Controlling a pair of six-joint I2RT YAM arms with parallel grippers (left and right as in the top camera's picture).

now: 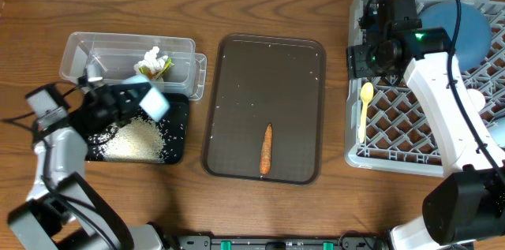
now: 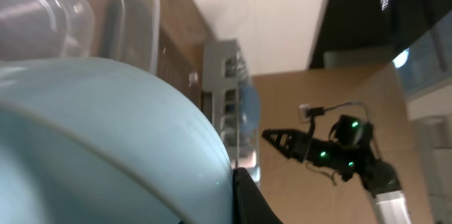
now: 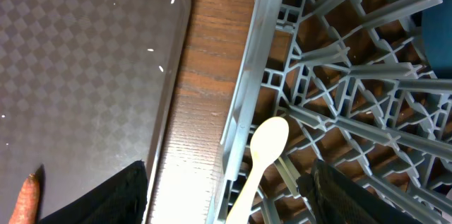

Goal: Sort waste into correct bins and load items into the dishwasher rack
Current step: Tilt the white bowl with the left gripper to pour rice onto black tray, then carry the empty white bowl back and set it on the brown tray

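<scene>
Rice (image 1: 134, 139) dump, prob: your L jaws grip light-blue cup (image 1: 154, 102) over black tray (image 1: 180, 146); R jaws wide. Next: cup to rack (image 1: 394, 136).

Around the serving tray (image 1: 237, 84)
Carrot (image 1: 267, 148) on it; tub (image 1: 102, 49) and shallow tray (image 1: 178, 136) left; rack (image 1: 402, 128) with spoon (image 1: 364, 108) right.

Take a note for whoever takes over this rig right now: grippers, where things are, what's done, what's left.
Left gripper: jaws shut on the light-blue cup, above the black tray with rice.
Right gripper: jaws open over the spoon in the rack.
Done: tissues and wrapper in the clear tub; spoon and dark blue bowl in the rack.
Left: carrot on the serving tray; cup to rack.
</scene>
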